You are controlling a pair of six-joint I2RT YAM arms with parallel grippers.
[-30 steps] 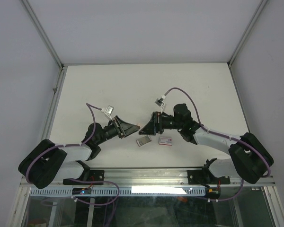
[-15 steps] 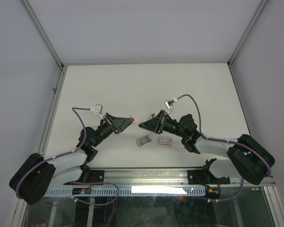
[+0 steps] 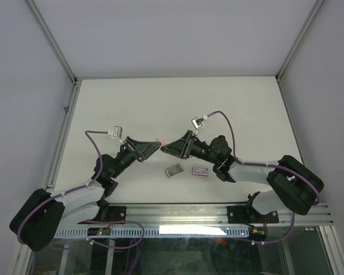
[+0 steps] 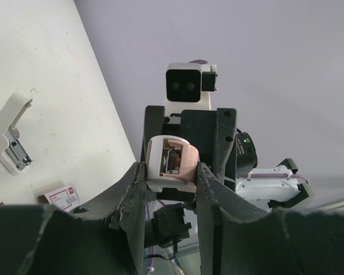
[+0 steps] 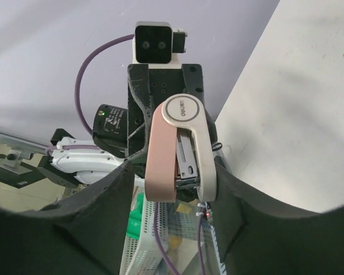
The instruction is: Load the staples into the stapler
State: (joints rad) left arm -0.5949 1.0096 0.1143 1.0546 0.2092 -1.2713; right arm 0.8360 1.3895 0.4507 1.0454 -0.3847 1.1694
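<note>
the left gripper [image 4: 171,175] is clamping the pink stapler [image 3: 160,141] in the air, long axis running 9 to 3 toward the right gripper [image 5: 175,172], whose jaws are flanking its other end; i cannot tell whether they are pinching it. the staple tray [image 3: 174,170] and staple box [image 3: 201,171] are lying at 5 o'clock below, nearer the right arm, with bare table [image 3: 160,103] lying toward 12.

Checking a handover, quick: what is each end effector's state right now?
Left end effector: shut on the pink stapler.
Right end effector: around the same stapler; gripping or not cannot be told.
</note>
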